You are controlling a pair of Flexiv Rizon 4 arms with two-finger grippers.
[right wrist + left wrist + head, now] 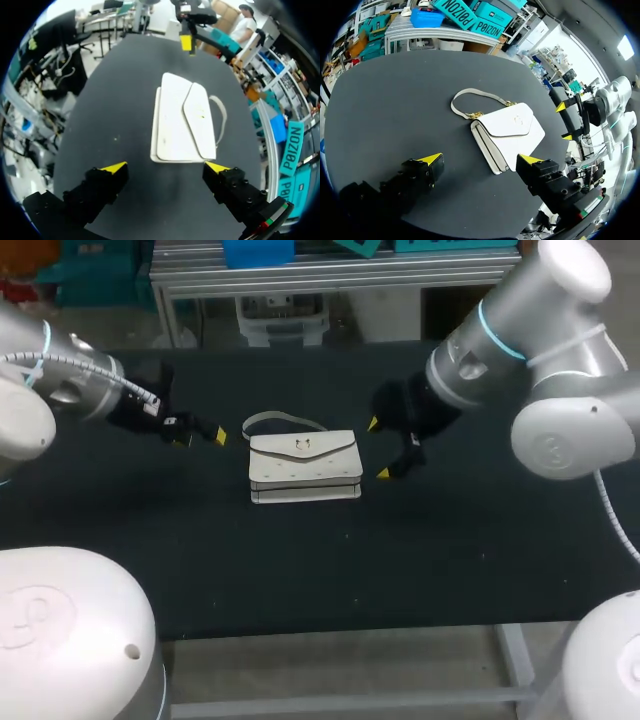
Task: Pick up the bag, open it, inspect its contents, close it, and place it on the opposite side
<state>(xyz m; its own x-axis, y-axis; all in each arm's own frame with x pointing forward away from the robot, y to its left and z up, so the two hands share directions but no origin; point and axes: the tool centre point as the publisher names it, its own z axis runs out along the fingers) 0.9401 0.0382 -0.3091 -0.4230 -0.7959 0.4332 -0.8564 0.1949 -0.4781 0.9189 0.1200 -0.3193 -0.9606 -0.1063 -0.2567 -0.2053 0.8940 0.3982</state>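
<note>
Bag (pixel 305 468) — white, lying flat near mid-table on dark table (pixel 450 560), flap (pixel 328 451) up and closed, small clasp (pixel 302 446) at flap's middle. Strap (pixel 283 421) looped out on far side of bag, resting on table, joined to bag by gold fittings. Touched by neither gripper. Left gripper (pixel 200 439): low over table off bag's far left corner, near strap, clear of both in head view. Fingers spread wide, nothing between them. Seen from left wrist view, bag lies ahead of the fingers and off to one side, one corner close by a yellow tip. Cannot tell contact from that view alone. Right gripper (pixel 378 448): just beside bag's right end, fingers spread wide, one tip level with strap side, other level with near edge. Holding nothing, dark table showing between tips and bag. Seen from right wrist view, bag sits squarely ahead of the open fingers, short edge toward them, left gripper beyond its far end. Left arm (pixel 60 380) in from left, right arm (pixel 540 350) in from right — grippers facing each other with bag between.
</note>
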